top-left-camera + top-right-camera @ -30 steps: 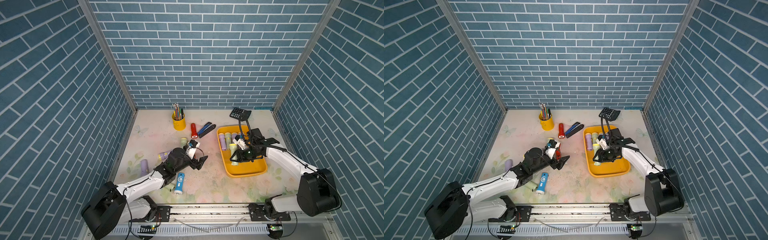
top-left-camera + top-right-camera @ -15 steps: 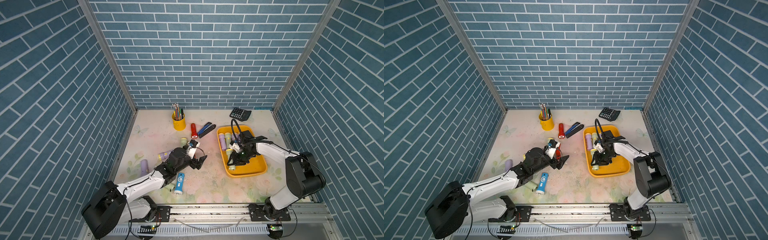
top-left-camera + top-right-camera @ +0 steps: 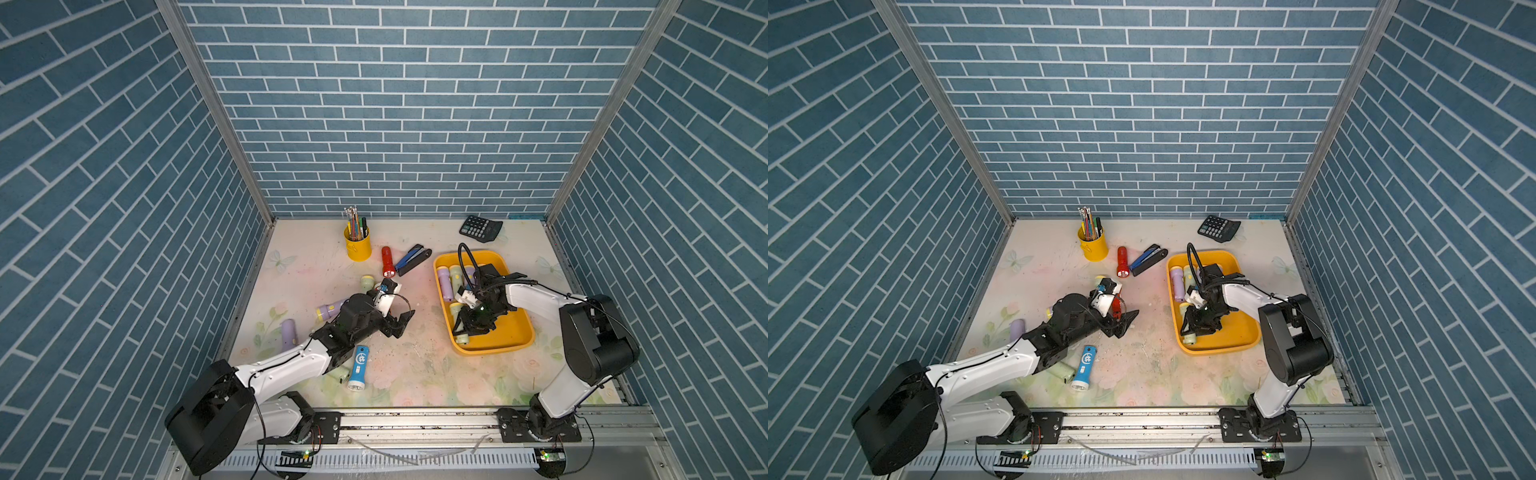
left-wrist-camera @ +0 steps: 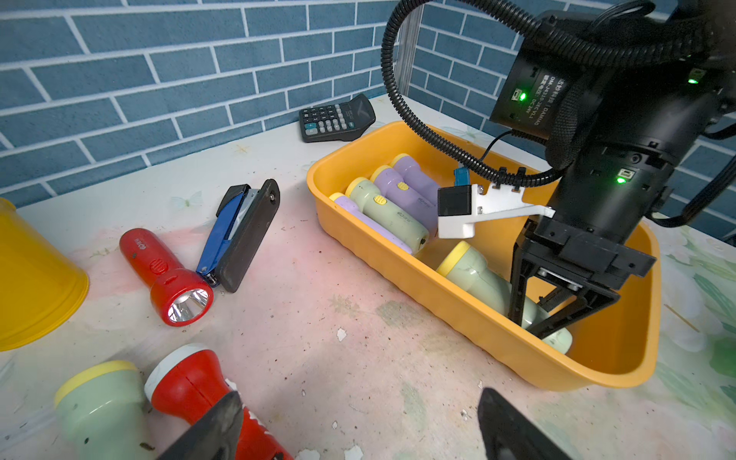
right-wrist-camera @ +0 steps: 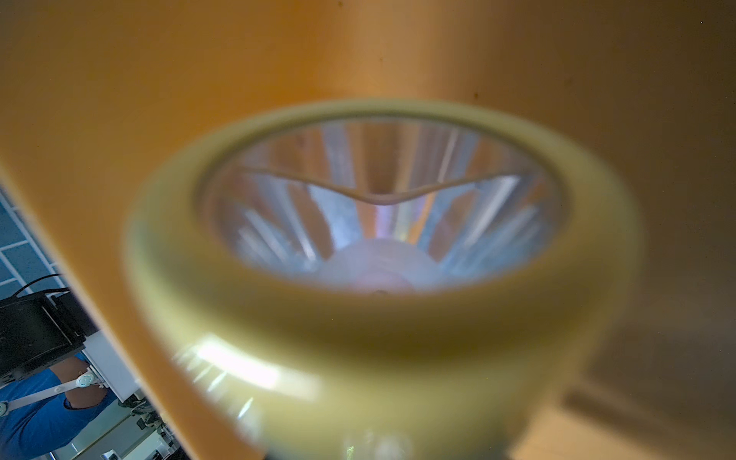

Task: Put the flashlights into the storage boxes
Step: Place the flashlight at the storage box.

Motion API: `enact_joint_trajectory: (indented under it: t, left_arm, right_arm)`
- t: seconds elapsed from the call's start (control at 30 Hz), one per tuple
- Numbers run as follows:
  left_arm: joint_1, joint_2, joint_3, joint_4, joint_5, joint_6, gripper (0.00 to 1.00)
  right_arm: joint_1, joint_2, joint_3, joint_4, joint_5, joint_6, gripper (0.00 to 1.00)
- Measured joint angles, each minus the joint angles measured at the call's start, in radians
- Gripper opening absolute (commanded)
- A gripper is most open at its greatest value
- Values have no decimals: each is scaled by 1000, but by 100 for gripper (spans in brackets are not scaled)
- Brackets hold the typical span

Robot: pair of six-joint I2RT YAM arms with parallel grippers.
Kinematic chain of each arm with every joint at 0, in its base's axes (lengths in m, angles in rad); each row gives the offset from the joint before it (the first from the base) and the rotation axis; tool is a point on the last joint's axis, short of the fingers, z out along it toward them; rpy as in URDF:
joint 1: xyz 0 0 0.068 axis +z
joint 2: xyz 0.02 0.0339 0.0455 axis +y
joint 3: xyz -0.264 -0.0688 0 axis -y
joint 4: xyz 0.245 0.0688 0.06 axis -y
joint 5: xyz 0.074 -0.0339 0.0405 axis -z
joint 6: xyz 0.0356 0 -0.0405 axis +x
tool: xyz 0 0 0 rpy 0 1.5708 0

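Now R gripper is pinching a green torch inside the tray; L gripper is hanging spread. Red torch is lying beside it.

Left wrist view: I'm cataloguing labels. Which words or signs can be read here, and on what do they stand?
"DM-J4310-2EC V1.1 | DAMIAO": on the black motor sticker.
White logo on the red flashlight beside the stapler: too small to read.
Calculator key markings: too small to read.
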Motion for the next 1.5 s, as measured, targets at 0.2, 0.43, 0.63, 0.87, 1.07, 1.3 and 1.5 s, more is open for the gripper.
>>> enact_joint_trajectory:
  t: [0.2, 0.43, 0.63, 0.87, 1.07, 1.3, 1.5]
  left_arm:
    - [0, 0, 0, -1, -6, 0, 93]
    - [-1, 0, 0, -1, -13, 5, 93]
    - [-1, 0, 0, -9, -28, 8, 93]
    - [-1, 0, 0, -14, -47, 7, 93]
    - [-2, 0, 0, -26, -53, 7, 93]
    - [-2, -1, 0, -30, -58, 7, 94]
    - [-2, -1, 0, -31, -65, 7, 93]
  right_arm:
    - [9, 18, 3, 5, -2, 5, 15]
    - [12, 31, 4, 7, -3, 22, 17]
    - [13, 35, 4, 12, -3, 31, 22]
    - [13, 35, 4, 21, 2, 50, 39]
    - [13, 34, 4, 27, 8, 66, 48]
    - [13, 5, 4, 38, 16, 82, 55]
    - [13, -36, 4, 43, 19, 86, 56]
